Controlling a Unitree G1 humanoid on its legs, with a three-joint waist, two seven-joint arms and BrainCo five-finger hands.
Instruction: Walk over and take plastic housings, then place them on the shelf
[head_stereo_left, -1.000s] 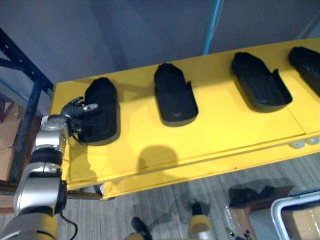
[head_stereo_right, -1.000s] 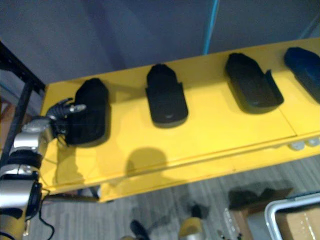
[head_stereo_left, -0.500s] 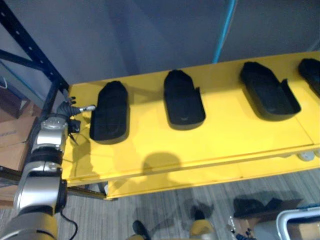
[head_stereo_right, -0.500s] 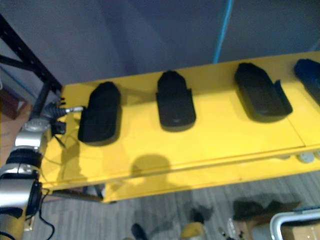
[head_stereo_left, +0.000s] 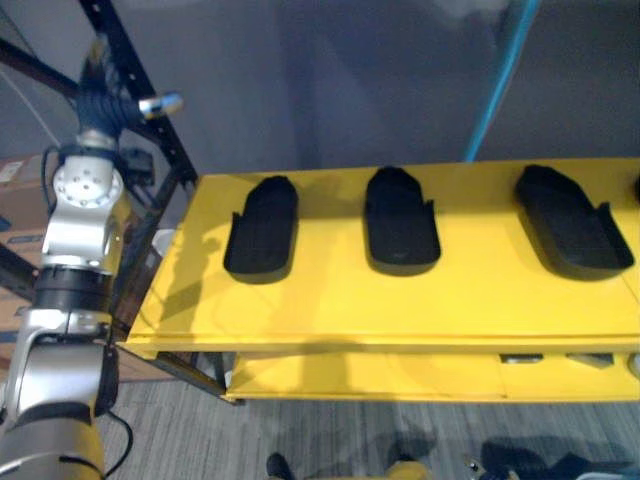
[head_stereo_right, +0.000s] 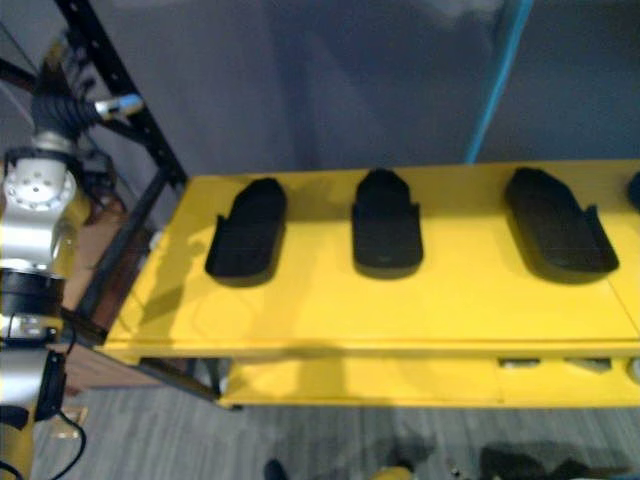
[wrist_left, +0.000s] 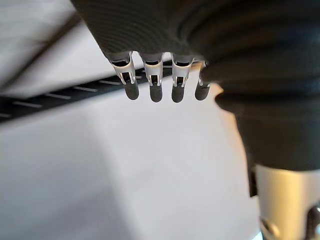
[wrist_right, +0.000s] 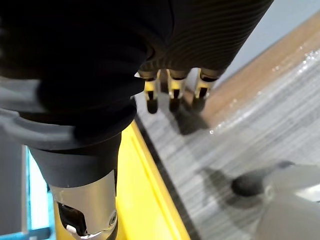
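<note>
1. Spanning most of both head views, you have a long yellow flat metal shelf (head_stereo_left: 330, 305) with a second yellow tier under its front lip. A grey wall stands behind it and grey striped floor lies below.
2. A black perforated steel rack upright (head_stereo_left: 150, 130) slants across the upper left, at the shelf's left end.
3. Four black moulded plastic housings lie in a row on the shelf top, well apart from one another: left housing (head_stereo_left: 262, 228), middle housing (head_stereo_left: 400, 220), right housing (head_stereo_left: 572, 222), and a fourth cut off at the right edge of the view. Each is an elongated shell with its long axis running front to back across the shelf. The left one is slanted a little.
4. Your left hand (head_stereo_left: 108, 108) is raised beside the rack upright, above and to the left of the shelf, touching nothing. In its wrist view the fingers (wrist_left: 155, 82) are extended and loose, with nothing between them and bare wall beyond.
5. Your right hand (wrist_right: 173, 90) hangs low beside the shelf's yellow edge, over the floor. Its fingers are slack and empty.
6. Judgement: no housing is being carried, and all four rest on the shelf.
   - If a housing is next, the left one is the nearest, lying down and to the right of the left hand.
   - The left hand is the closer one to it.
   - You would need to drop the hand and bring the fingers across the housing's narrow width, square to that front-to-back axis.
   - Watch the rack upright on the way down.
</note>
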